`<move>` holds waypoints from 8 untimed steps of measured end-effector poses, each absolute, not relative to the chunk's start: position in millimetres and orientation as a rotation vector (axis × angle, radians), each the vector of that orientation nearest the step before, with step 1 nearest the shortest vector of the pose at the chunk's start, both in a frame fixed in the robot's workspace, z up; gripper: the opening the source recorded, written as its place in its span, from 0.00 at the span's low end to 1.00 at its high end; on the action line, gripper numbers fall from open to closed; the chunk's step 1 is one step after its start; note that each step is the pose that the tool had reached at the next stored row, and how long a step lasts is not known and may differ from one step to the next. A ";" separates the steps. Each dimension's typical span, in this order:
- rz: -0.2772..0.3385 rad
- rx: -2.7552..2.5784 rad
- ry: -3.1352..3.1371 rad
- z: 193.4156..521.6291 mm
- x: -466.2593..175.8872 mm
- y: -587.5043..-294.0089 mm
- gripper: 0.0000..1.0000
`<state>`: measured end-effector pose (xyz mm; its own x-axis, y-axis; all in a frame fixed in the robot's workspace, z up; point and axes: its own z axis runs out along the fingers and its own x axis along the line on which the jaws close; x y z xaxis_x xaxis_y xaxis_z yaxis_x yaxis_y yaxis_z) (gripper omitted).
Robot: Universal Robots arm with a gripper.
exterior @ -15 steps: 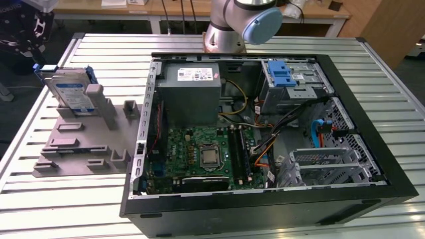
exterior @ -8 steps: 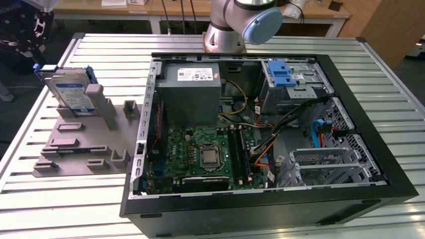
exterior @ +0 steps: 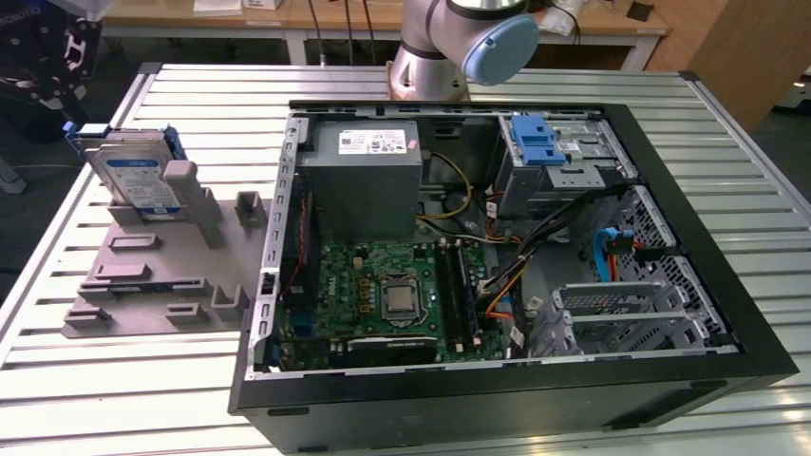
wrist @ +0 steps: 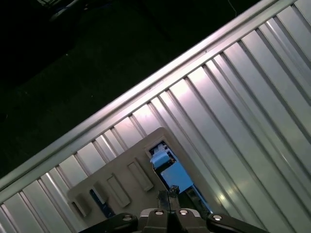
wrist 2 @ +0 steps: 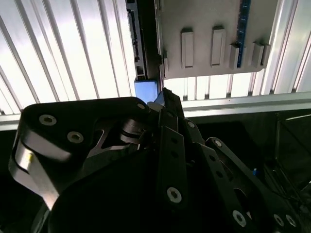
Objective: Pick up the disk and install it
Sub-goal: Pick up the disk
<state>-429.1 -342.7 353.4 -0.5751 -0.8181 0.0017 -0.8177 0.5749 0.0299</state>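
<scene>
The disk (exterior: 137, 171) stands upright in a slot of the grey fixture plate (exterior: 152, 275) on the exterior view's left, its white-and-blue label facing out. In the second wrist view its blue rail edge (wrist 2: 243, 24) shows at the left edge of the plate (wrist 2: 209, 53). My gripper (wrist: 170, 193) hangs high above the table, close beside the disk, its black fingers drawn together on nothing. A light blue patch (wrist: 171, 172) lies just past the tips; it is the disk's rail edge.
An open computer case (exterior: 709, 361) fills the table's middle, with a motherboard (exterior: 386, 299), a grey power supply (exterior: 367, 171) and a drive cage (exterior: 571, 166) carrying a blue latch (exterior: 538, 141). The arm's base (exterior: 443, 43) rises behind the case. Ribbed table (exterior: 152, 408).
</scene>
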 end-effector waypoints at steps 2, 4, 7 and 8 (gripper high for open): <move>-0.040 1.490 -2.747 353.4 -429.1 -342.7 0.11; -0.039 1.541 -2.718 353.4 -429.1 -342.7 0.11; -0.039 1.614 -2.675 353.3 -429.1 -342.7 0.11; -0.038 1.638 -2.661 353.3 -429.1 -342.7 0.11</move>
